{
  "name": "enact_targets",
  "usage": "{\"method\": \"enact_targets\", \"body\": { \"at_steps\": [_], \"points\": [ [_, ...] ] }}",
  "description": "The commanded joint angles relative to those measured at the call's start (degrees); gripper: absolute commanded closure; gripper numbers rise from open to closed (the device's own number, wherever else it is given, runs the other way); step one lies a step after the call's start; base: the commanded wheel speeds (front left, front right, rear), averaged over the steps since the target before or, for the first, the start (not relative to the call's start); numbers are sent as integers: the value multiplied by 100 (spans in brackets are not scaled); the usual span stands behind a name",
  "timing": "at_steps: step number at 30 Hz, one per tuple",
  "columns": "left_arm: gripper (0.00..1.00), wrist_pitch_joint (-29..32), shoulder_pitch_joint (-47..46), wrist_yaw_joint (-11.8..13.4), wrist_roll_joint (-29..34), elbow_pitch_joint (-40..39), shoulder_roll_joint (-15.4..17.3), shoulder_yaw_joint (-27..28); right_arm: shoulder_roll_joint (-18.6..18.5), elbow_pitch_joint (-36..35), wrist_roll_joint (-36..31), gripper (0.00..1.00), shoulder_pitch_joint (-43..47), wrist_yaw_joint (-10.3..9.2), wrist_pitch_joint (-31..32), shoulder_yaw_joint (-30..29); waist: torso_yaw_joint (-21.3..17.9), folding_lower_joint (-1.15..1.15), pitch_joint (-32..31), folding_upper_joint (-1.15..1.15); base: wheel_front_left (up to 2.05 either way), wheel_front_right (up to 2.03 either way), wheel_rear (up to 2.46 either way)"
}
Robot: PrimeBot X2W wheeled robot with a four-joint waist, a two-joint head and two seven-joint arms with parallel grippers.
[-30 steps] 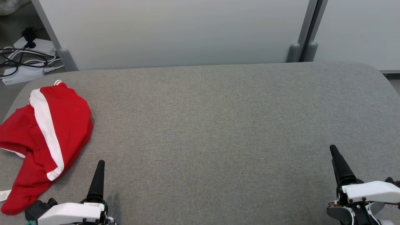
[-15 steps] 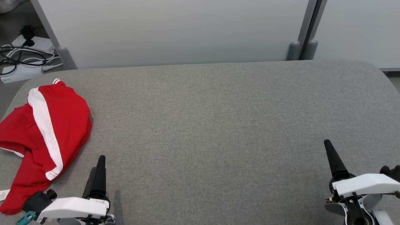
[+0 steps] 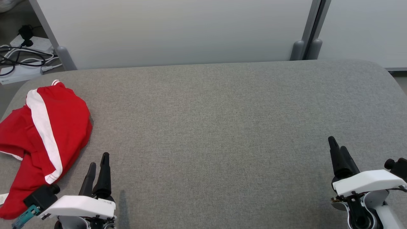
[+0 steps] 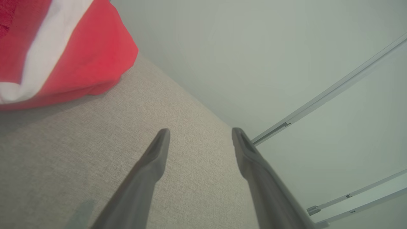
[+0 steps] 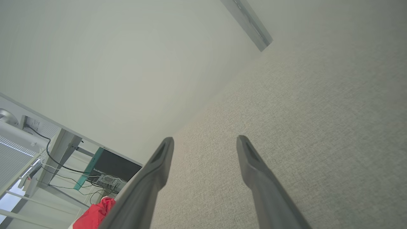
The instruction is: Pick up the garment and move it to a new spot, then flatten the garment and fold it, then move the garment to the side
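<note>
At the near edge, the jaws of the left arm [image 3: 79,206] are being held fully apart with nothing between them, and its fingers [image 4: 149,171] are being pointed over bare cloth. The jaws of the right arm [image 3: 365,183] are being held fully open too, empty and well apart from the work. Just beyond and to the left of the left arm, the red garment [image 3: 70,124] is lying crumpled at the left end of the grey bench [image 3: 222,127]. Farther back, a pale partition [image 3: 175,31] is standing. A slip is being risked. If only the top layer is pinched, the garment may be dragged in a bunch or pushed off the nearby left edge.
</note>
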Motion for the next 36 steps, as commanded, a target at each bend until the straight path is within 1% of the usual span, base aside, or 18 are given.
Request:
{"method": "enact_targets", "body": {
  "at_steps": [1, 12, 14, 26, 36],
  "points": [
    [0, -86, -332, -24, 272, -159, 91, 111, -116, -108, -223, 0, -312, 5, -101, 110, -8, -1, 5, 0, 0, 0, 0],
    [0, -270, -407, -28, 1193, -190, 108, 172, -150, -3, -980, 0, -491, 6, -285, 250, -51, -1, 30, 0, 0, 0, 0],
    [0, -287, -414, -29, 1268, -186, 109, 173, -155, 7, -1041, 0, -507, 6, -302, 265, -53, -1, 31, 0, 0, 0, 0],
    [0, -489, -482, -34, 2188, -116, 113, 224, -228, 161, -1765, 0, -678, 7, -504, 450, -92, -1, 8, 0, 0, 0, 0],
    [0, -673, -539, -35, 3086, -145, 96, 365, -280, 342, -2490, 0, -842, 7, -689, 602, -124, -1, 13, 0, 0, 0, 0]
  ]
}}
